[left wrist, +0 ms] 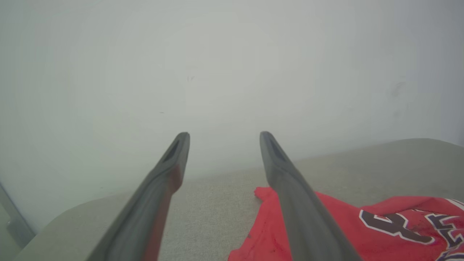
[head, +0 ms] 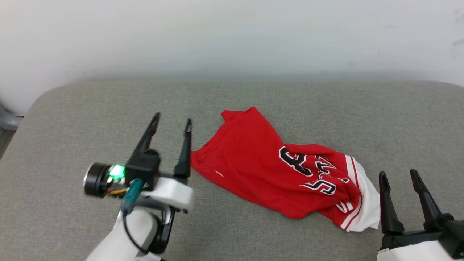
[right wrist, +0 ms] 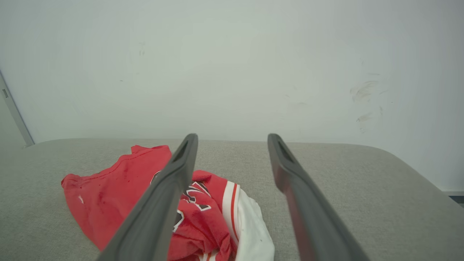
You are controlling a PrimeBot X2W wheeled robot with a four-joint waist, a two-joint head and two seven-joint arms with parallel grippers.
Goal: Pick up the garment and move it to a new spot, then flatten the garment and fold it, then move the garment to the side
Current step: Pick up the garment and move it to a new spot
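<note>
Red cloth with a white sleeve, the shirt [head: 275, 170] lies crumpled on the grey padded top [head: 90, 108], a little right of the middle. It runs from a far red corner to a near white end on the right. Its black-and-white print is bunched into folds, so we make out parts of big figures but cannot read them whole. What lies under the folds is hidden.

Just left of the shirt's left edge we see our left gripper [head: 172, 118], its two dark fingers spread apart with nothing between them. Its right finger is above the cloth, not touching it. In the left wrist view that finger crosses the shirt and covers a strip of it.

Our right gripper [head: 398, 174] stands close by the white sleeve at the near right, fingers likewise apart and empty, its body cut off by the picture's edge. Beyond the top's far edge rises a pale, blurred wall [head: 232, 36].
</note>
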